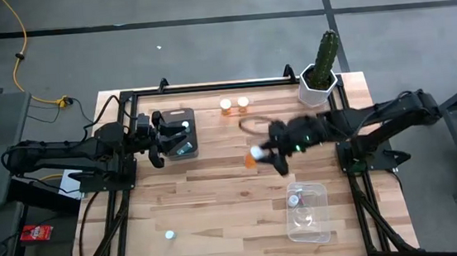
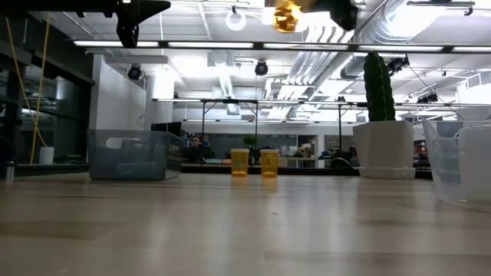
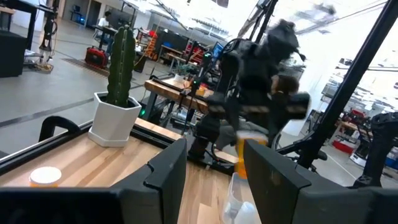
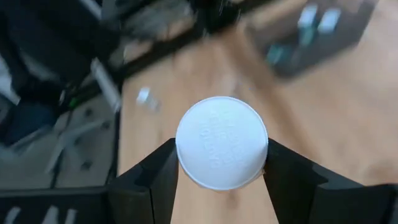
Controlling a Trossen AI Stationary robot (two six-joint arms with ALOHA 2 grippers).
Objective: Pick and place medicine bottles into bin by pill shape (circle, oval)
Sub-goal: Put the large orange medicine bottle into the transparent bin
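While your right gripper (image 1: 257, 155) holds an orange bottle (image 1: 252, 158) clamped by its white cap (image 4: 221, 142) above mid-table, note the clear bin (image 1: 308, 214) lies nearer that arm, the dark bin (image 1: 181, 133) farther off under the left gripper (image 1: 156, 139), whose fingers stand apart, holding nothing.

The right gripper (image 1: 266, 154) is blurred in the high view, and the orange bottle (image 4: 222, 142) it holds shows only its white cap in the right wrist view. In the low view that bottle (image 2: 286, 15) is cut off by the top edge. The clear bin (image 2: 460, 165) on the right is cut off too. The far bottles (image 4: 317, 17) in the dark bin are smeared.
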